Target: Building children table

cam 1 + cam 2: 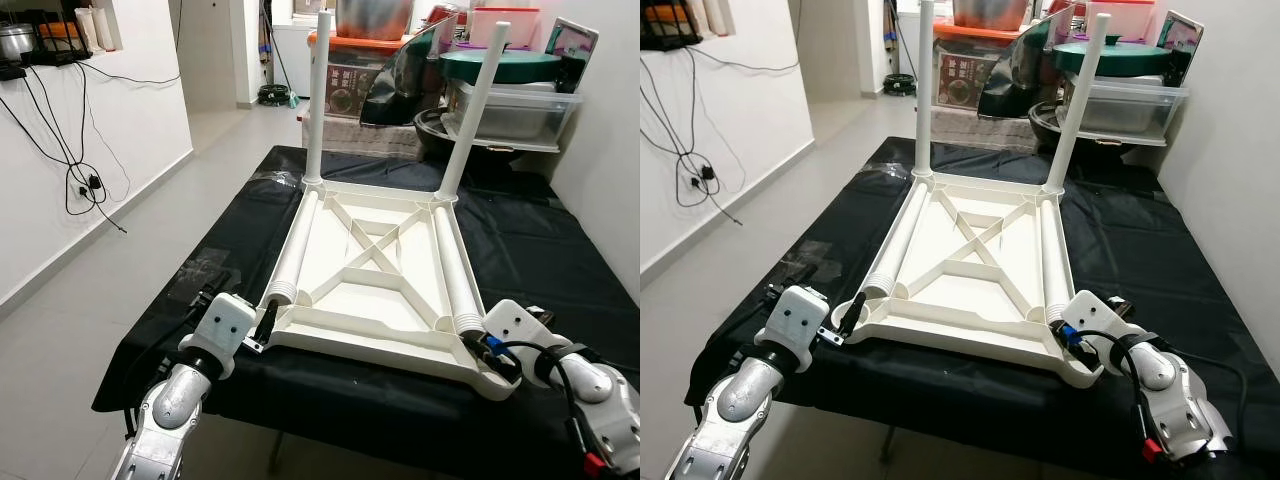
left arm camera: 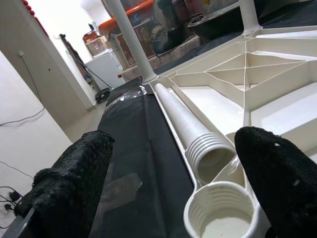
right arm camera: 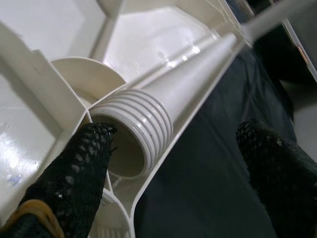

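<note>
The left gripper point(image 2: 173, 193), fingers spread, straddles the near-left socket point(image 2: 220, 213) of the tabletop point(image 1: 370, 270); the right gripper point(image 3: 178, 173), also spread, brackets the threaded end of a loose leg point(image 3: 163, 114) at the near-right corner. Both silver forearms reach in from 7 and 5 o'clock. The white tabletop lies upside down on the black cloth point(image 1: 540, 250), long axis toward 12 o'clock, two loose legs along its sides and two upright legs point(image 1: 316, 95) at the far corners.
</note>
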### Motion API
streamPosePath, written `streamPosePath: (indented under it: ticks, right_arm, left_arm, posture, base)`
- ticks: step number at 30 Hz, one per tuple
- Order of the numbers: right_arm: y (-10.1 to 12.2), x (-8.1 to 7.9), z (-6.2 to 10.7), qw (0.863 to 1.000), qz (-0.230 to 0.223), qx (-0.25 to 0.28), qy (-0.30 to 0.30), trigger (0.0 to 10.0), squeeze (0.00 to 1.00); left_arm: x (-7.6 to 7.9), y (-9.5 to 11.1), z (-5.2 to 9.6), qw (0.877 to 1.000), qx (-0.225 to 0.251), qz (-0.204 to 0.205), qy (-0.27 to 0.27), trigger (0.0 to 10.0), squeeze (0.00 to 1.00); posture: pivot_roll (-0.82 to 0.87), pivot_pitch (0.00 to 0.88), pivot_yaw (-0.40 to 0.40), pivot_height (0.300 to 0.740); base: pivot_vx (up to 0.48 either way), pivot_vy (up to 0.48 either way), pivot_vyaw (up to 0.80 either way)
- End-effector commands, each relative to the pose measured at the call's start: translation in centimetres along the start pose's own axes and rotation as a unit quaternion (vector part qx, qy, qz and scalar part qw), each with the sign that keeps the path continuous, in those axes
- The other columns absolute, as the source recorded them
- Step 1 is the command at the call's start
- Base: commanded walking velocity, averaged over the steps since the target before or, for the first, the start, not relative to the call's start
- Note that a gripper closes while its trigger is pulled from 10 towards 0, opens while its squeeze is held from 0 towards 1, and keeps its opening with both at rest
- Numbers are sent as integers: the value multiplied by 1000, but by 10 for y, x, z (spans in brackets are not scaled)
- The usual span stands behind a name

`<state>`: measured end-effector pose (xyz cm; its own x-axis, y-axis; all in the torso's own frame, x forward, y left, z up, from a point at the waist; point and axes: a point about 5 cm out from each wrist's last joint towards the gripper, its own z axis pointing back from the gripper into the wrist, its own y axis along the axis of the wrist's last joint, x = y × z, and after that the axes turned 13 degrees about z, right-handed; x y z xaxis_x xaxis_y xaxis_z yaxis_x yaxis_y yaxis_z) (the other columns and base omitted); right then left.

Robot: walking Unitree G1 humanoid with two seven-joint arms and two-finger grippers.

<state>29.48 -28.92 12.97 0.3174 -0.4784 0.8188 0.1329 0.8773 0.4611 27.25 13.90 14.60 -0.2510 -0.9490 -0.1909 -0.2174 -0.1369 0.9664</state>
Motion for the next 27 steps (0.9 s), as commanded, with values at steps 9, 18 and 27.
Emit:
streamPosePath:
  ticks: [9, 18, 27]
  right_arm:
    - [1, -7, -6, 999, 16, -26, -8, 10000, 0]
    - [22, -8, -12, 999, 14, 13, -34, 10000, 0]
    - [13, -5, -13, 998, -44, -17, -37, 10000, 0]
  left_arm:
    - [5, -2, -2, 1000, 0, 0, -3, 10000, 0]
    - [6, -3, -2, 1000, 1, 0, -2, 10000, 0]
    - [8, -5, -1, 1000, -2, 1, -5, 10000, 0]
  posture:
    - [41, 0, -54, 740]
    - [39, 0, -54, 740]
    - [39, 0, -54, 740]
  base:
    - [0, 0, 0]
    - [0, 0, 0]
    - [0, 0, 0]
